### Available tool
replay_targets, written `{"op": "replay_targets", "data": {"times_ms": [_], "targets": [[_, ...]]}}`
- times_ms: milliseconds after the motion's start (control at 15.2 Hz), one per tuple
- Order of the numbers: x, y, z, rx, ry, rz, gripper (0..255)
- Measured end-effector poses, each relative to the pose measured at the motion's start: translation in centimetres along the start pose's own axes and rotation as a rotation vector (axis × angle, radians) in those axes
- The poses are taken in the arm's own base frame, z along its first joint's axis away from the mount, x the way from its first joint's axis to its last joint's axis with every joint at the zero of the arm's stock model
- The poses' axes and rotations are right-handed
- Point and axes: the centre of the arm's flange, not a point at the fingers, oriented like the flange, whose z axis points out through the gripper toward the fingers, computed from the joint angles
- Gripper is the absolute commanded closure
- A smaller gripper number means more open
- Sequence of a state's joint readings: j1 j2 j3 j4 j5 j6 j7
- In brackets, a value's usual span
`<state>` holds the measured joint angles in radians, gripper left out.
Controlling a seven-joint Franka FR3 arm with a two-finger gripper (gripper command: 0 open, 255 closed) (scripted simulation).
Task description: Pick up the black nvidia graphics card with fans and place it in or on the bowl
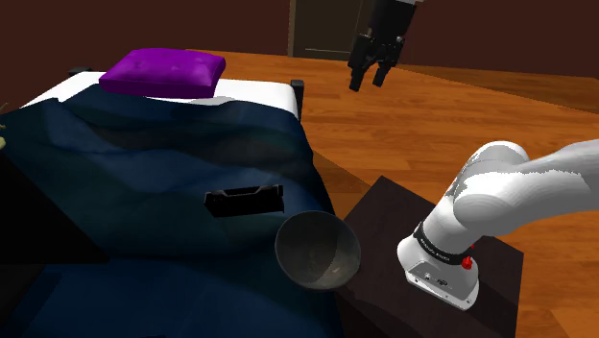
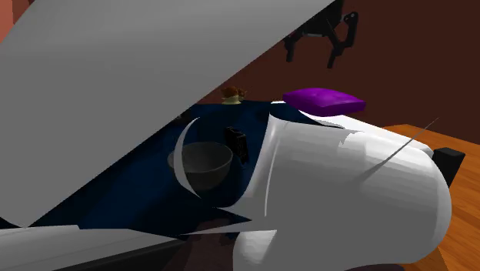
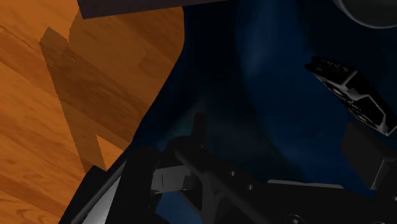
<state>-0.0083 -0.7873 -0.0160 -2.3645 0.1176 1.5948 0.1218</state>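
Wooden floor (image 1: 432, 125) surrounded a bed (image 1: 144, 173) under a dark blue cover, with a purple pillow (image 1: 163, 72) at its head end; the black graphics card (image 1: 245, 201) lay flat on the cover near the bed's edge that faced the stand (image 1: 384, 216), well down from the pillow; the grey bowl (image 1: 319, 252) sat just beside the card, right at that same edge. The gripper (image 1: 369, 83) hung high over the bed near its edge, well apart from the card, its fingers spread wide and holding nothing. The risks looked plain enough: the soft cover could give under a descent, so the fingers might press the card into the bedding rather than close around it; the card was long and thin, and a grasp off its middle might let it tilt and slip; the bowl, perched at the edge, could be nudged off the bed by a careless approach, or tipped by the card landing on its rim.
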Motion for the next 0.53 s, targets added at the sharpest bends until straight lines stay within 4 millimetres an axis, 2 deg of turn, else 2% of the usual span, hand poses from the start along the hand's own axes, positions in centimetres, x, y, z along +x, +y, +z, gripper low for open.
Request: {"op": "replay_targets", "data": {"times_ms": [132,264,528], "targets": [[0.4,-0.4,0.2,-0.004,-0.002,-0.014,0],[1.6,-1.7,1.5,-0.02,-0.01,-0.063,0],[4.5,-5.9,4.7,-0.055,-0.028,-0.18,0]]}}
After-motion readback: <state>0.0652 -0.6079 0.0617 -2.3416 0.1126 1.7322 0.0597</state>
